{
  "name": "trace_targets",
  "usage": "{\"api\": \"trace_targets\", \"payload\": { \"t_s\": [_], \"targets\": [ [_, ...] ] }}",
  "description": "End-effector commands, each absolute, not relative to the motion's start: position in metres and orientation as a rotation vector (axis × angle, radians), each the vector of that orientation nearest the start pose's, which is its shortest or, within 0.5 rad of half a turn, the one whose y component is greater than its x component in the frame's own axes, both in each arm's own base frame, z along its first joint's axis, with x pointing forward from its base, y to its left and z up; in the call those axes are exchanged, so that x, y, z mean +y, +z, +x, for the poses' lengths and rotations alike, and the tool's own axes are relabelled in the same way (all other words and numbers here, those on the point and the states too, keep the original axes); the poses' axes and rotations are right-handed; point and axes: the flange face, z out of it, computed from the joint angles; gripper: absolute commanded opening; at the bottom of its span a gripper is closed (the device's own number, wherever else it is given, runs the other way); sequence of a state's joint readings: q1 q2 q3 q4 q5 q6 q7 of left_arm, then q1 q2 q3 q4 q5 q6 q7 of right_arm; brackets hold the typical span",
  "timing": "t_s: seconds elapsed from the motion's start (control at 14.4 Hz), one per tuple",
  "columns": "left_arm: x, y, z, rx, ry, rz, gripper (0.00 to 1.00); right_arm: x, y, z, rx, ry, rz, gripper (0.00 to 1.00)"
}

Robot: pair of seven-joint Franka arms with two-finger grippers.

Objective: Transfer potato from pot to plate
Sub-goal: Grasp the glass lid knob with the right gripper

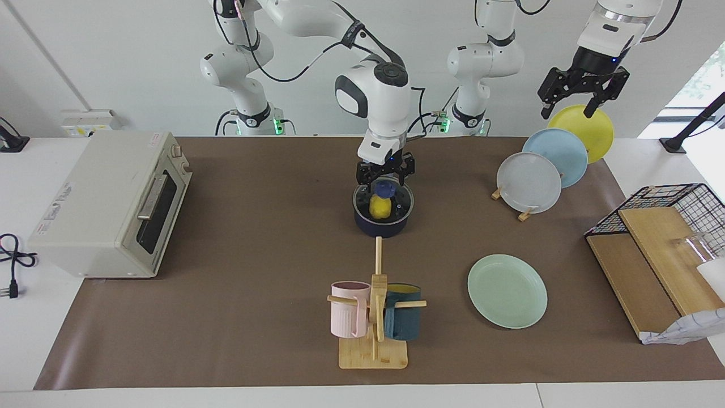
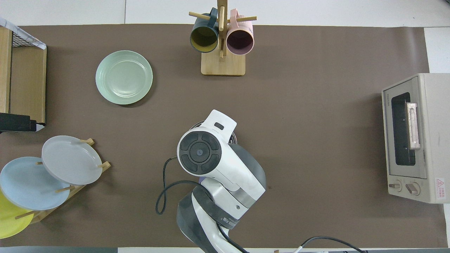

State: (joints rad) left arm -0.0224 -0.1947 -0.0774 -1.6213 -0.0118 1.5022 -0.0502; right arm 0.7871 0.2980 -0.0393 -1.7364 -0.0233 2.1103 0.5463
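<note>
Right gripper [image 1: 385, 174] hangs just above the pot [image 1: 383, 218], over the rim nearest my bases, fingers spread and holding nothing. Potato [image 1: 380, 208] sits inside the pot, upright-ish, a small blue thing just above it, the knob of the pot's glass lid. No contact with the potato that I can see; the overhead view is no help, my own arm covers the pot there.

Left gripper [image 1: 578, 95] waits up in the air over the yellow plate on the plate rack [image 1: 512, 198] at the left arm's end, jaws apart, empty.

Plate [image 1: 507, 290], mint green, lies flat and bare, farther from me than the pot and toward the left arm's end, beside the mug stand [image 1: 374, 334].

Progress: 0 of the transfer done, I judge. Still to do: grip the blue knob, lift the glass lid off, lower into the pot, close on the potato, lift clear of the rim, carry over the plate, set down, let go. Step in hand looks like the approach.
</note>
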Motion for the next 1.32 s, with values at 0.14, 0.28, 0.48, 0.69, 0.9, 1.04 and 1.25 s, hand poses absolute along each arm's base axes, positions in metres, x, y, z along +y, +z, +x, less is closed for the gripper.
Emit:
{"api": "trace_targets", "payload": {
  "t_s": [0.14, 0.28, 0.48, 0.69, 0.9, 1.04, 1.25],
  "targets": [
    [-0.0563, 0.694, 0.4671, 0.091, -0.085, -3.148, 1.0, 0.4408, 0.4045, 0.4795, -0.329, -0.167, -3.091, 1.0],
    [-0.0557, 0.6943, 0.4675, 0.084, -0.09, -3.149, 0.89, 0.4394, 0.4001, 0.4823, -0.325, -0.166, -3.093, 1.0],
    [-0.0491, 0.6931, 0.4668, 0.053, -0.068, -3.153, 0.0, 0.4388, 0.4006, 0.4831, -0.321, -0.164, -3.092, 0.93],
    [-0.0483, 0.6934, 0.4671, 0.044, -0.073, -3.154, 0.0, 0.4387, 0.4005, 0.483, -0.318, -0.161, -3.092, 0.78],
    [-0.0475, 0.6924, 0.467, 0.051, -0.066, -3.153, 0.0, 0.4399, 0.4013, 0.4825, -0.311, -0.16, -3.088, 0.68],
    [-0.0475, 0.6927, 0.4673, 0.051, -0.071, -3.154, 0.0, 0.4402, 0.4021, 0.4827, -0.308, -0.16, -3.085, 0.62],
    [-0.048, 0.6927, 0.466, 0.063, -0.08, -3.153, 1.0, 0.4414, 0.404, 0.4824, -0.304, -0.16, -3.083, 0.59]
  ]
}}
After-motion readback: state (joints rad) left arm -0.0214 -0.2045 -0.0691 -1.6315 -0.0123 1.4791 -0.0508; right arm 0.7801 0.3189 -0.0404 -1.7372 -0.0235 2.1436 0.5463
